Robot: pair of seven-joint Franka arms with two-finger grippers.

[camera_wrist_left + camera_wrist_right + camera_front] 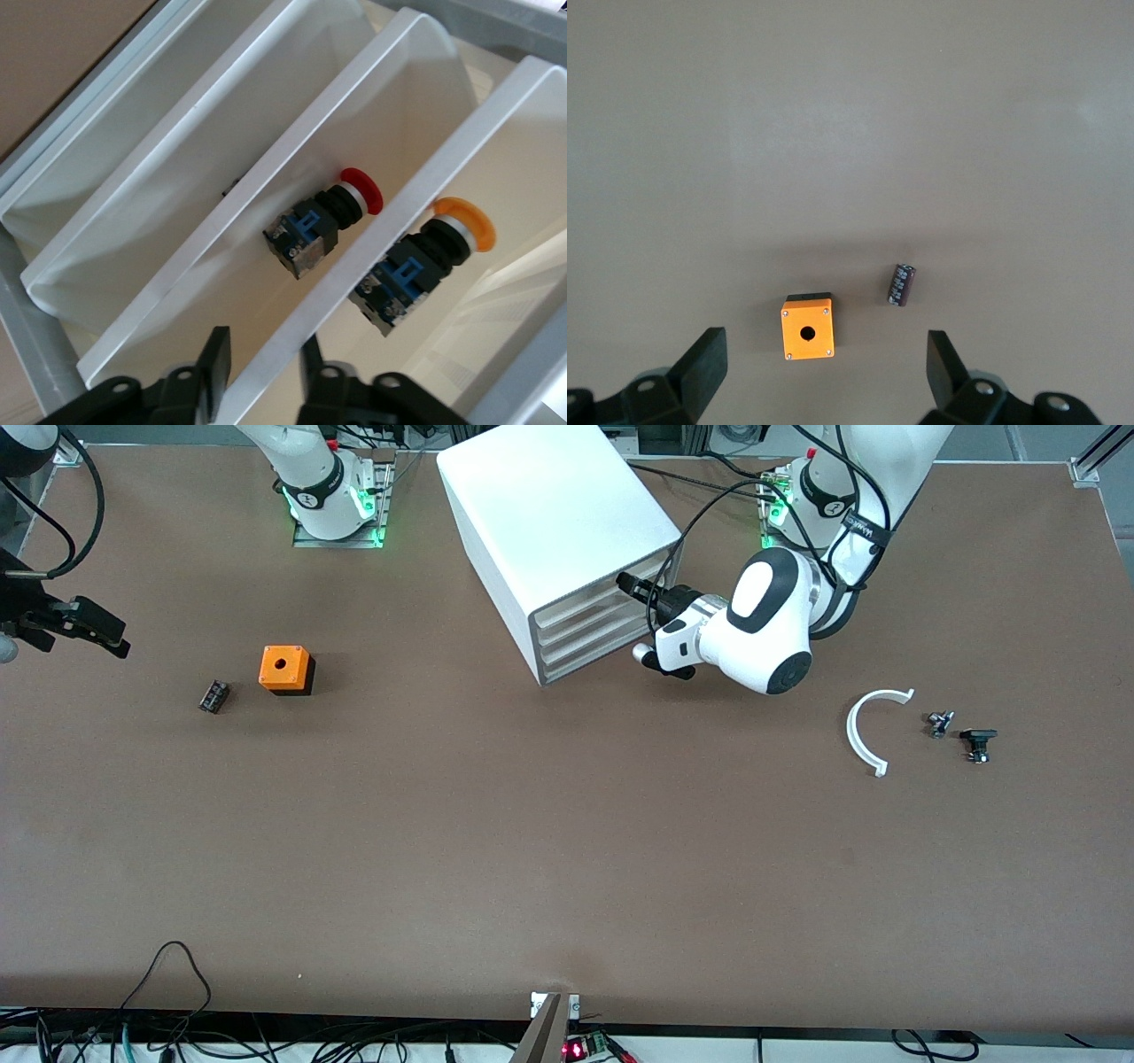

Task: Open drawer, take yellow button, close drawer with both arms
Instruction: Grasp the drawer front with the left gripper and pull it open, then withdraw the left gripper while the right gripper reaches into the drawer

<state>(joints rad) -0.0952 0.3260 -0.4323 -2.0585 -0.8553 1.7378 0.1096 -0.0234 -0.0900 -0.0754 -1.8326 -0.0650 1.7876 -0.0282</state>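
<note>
Left hand closing around a drawer front at the cabinet.

The drawer [266,354] sits in the white cabinet [549,522]; the left hand [261,354] is closing around its front edge. The yellow-orange button [443,243] lies in the same drawer. The right hand [824,363], spread wide and empty, waits above the orange cube [807,328].

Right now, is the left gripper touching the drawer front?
Not touching yet. The left wrist view shows the left gripper still closing around a drawer front edge.
</note>
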